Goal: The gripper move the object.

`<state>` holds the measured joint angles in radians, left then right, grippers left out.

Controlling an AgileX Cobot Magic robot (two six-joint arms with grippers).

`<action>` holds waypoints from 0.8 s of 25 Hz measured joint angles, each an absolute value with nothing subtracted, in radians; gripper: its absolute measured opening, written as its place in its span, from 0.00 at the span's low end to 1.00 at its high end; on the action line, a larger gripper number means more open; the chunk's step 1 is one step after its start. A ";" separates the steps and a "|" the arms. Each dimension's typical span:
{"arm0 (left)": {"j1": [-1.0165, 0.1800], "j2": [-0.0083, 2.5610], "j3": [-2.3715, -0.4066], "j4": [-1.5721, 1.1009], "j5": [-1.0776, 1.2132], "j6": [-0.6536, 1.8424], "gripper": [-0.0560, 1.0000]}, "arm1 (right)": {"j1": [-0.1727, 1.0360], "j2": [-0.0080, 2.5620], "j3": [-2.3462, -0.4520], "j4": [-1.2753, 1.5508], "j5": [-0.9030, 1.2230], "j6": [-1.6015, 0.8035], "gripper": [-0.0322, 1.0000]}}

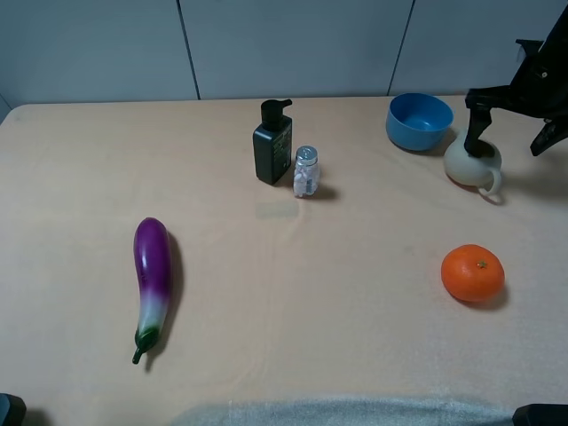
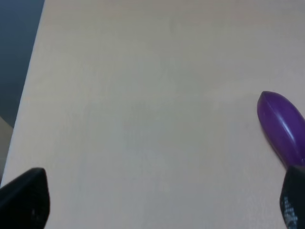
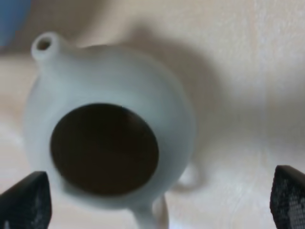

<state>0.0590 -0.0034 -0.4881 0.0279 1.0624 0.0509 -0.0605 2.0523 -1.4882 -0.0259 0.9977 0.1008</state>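
Observation:
The object is a pale grey-beige lidless teapot (image 1: pixel 472 164) standing at the far right of the table, next to the blue bowl. In the right wrist view the teapot (image 3: pixel 109 95) shows its dark round opening, its spout and its loop handle. My right gripper (image 1: pixel 508 142) hangs low at the teapot, jaws partly open. Its dark fingertips (image 3: pixel 24 200) show at both lower corners of the right wrist view, the teapot below and between them. My left gripper (image 2: pixel 157 200) is open and empty over bare table beside the eggplant's tip.
A blue bowl (image 1: pixel 419 121) stands just left of the teapot. An orange (image 1: pixel 473 272) lies in front of it. A black pump bottle (image 1: pixel 272 142) and a small glass jar (image 1: pixel 305 172) stand mid-table. A purple eggplant (image 1: pixel 152 280) lies at the left, and it also shows in the left wrist view (image 2: pixel 281 126).

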 joint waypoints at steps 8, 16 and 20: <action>0.059 -0.003 -0.488 0.028 1.062 0.051 0.96 | -0.060 1.962 -1.489 0.015 1.080 0.082 0.70; 0.059 -0.003 -0.488 0.028 1.062 0.051 0.96 | -0.058 1.864 -1.489 0.049 1.157 0.061 0.70; 0.059 -0.003 -0.488 0.028 1.062 0.051 0.96 | -0.024 1.812 -1.489 0.041 1.187 0.054 0.70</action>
<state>0.0590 -0.0034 -0.4881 0.0279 1.0624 0.0509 -0.0237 1.8123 -1.4893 0.0407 1.1874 0.0541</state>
